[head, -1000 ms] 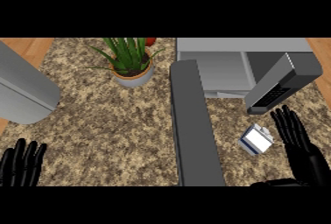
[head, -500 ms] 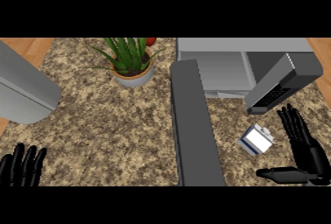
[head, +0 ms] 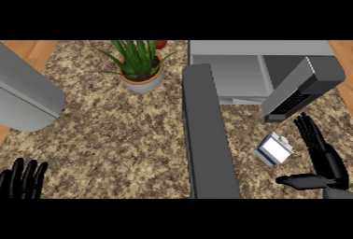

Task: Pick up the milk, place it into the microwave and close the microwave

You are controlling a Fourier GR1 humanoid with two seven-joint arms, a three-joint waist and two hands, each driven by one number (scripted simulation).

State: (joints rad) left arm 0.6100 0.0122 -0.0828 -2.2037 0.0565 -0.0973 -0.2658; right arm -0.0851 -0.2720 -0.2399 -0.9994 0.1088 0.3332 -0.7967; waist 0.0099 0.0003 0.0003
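Observation:
A small white and blue milk carton (head: 274, 149) lies on the speckled counter just right of a long dark grey bar. My right hand (head: 325, 161) is open to the carton's right, fingers straight and pointing up, thumb stretched left below the carton, not touching it. The microwave (head: 257, 70) stands at the top right with its door (head: 298, 91) swung open toward the carton. My left hand (head: 22, 179) rests open at the lower left edge, fingers up.
The dark grey bar (head: 207, 140) runs down the middle of the counter. A potted green plant (head: 141, 70) stands at the top centre. A large grey appliance (head: 27, 98) fills the left side.
My right hand has stayed about where it was beside the carton, with the thumb spread out beneath it now slightly higher. The left hand has sunk a little toward the lower edge.

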